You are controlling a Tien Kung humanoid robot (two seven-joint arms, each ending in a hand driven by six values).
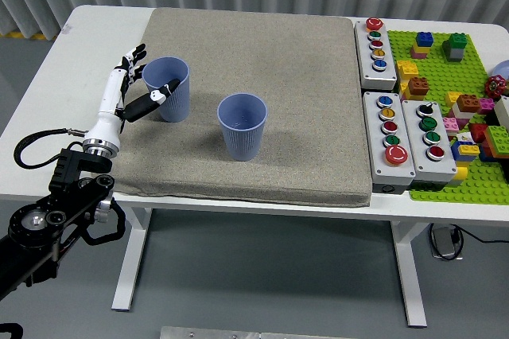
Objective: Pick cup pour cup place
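The left hand [131, 84], fingers spread, is pulling away from an unlabelled blue cup [168, 88] on the mat [302, 100].

2 blue cups [167, 88] [242, 126]; beige mat [302, 76]; white table [87, 60].

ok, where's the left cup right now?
Head view: left cup stands upright on the mat's left side, beside the open left hand, with the other cup to its right, nearer the front.
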